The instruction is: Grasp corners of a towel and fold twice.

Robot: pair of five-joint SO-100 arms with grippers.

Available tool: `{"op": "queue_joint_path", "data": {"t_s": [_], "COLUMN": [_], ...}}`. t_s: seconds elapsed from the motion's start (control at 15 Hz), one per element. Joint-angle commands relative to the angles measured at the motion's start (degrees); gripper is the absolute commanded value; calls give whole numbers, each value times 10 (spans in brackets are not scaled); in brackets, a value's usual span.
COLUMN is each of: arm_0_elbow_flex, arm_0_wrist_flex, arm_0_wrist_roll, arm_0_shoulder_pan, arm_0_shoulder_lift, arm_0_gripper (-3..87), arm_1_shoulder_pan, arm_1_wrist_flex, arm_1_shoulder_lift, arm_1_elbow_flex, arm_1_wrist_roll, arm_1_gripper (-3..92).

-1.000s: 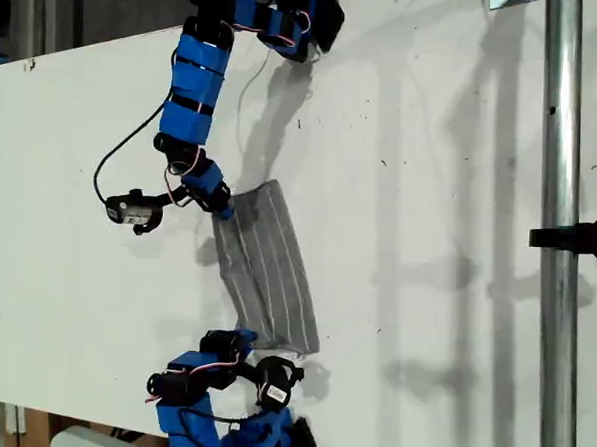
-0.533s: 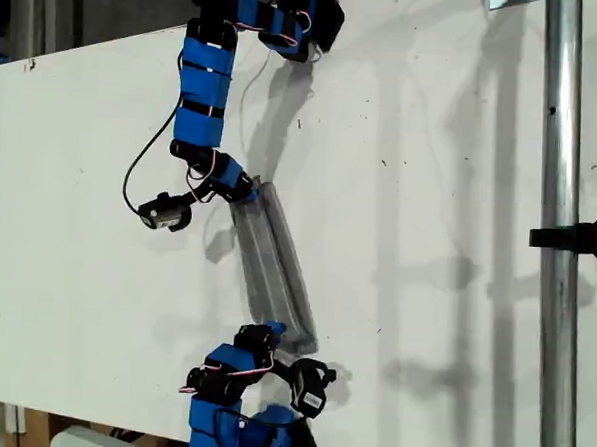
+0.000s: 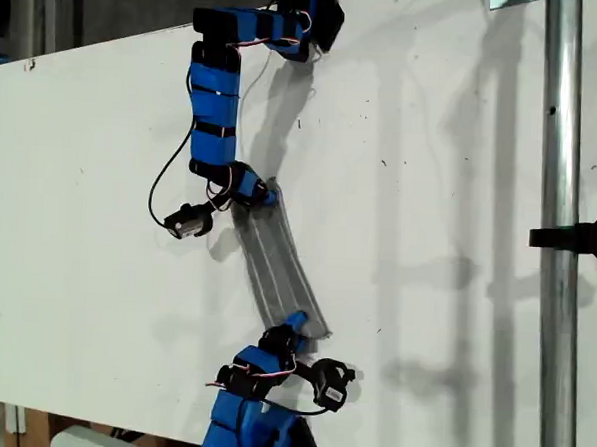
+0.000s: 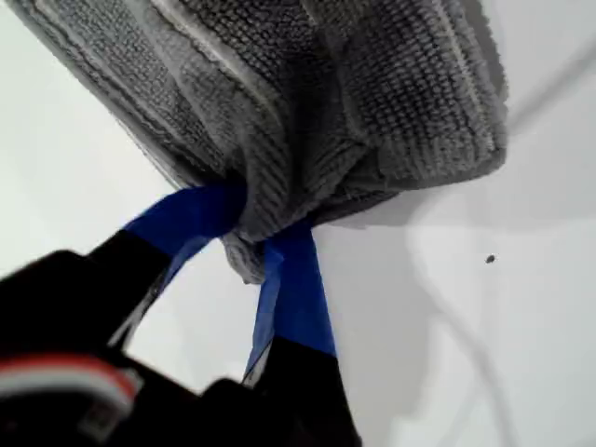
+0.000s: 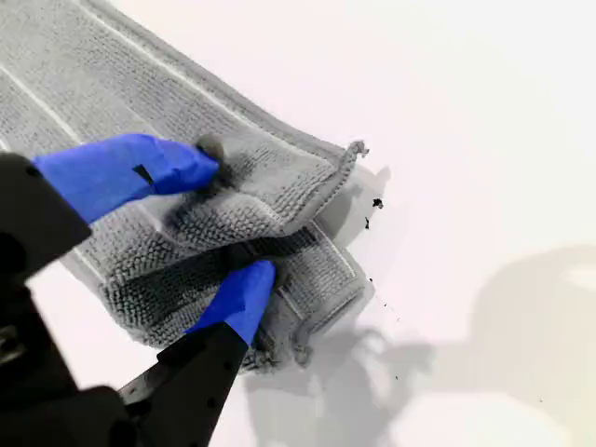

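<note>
Folding is in progress: the towel lies on the white worktop as a narrow doubled strip running from mid-frame toward the bottom of the exterior view, with an arm at each end. Which arm is first and which second cannot be settled from the wrist views. My first tool is clamped on a bunched grey corner of the cloth, the fabric gathered between its blue fingertips. My second tool is likewise closed on a doubled end, one fingertip above the layers and one beneath. By judgement this is the first fold, carried over and set down. The next move calls for letting go cleanly without dragging the layers, then regrasping the corners for the second fold.
</note>
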State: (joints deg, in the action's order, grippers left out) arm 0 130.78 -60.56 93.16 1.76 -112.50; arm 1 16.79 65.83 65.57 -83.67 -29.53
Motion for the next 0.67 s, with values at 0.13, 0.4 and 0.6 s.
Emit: {"op": "queue_joint_path", "data": {"t_s": [0.13,0.4,0.6], "arm_0_elbow_flex": [-18,107,288], "arm_0_wrist_flex": [-147,-91,18], "arm_0_wrist_roll": [80,127,68], "arm_0_shoulder_pan": [40,155,186], "arm_0_shoulder_lift": [-186,-443,-717], "arm_0_gripper": [319,264,79], "arm_1_shoulder_pan": [2,-6,4], "arm_1_wrist_flex": [74,101,61], "arm_1_shoulder_lift": [156,452,745], "arm_1_elbow_flex": [-50,-301,-534], "arm_1_wrist_roll": [-17,-127,-265], "arm_1_gripper": [272,277,284]}}
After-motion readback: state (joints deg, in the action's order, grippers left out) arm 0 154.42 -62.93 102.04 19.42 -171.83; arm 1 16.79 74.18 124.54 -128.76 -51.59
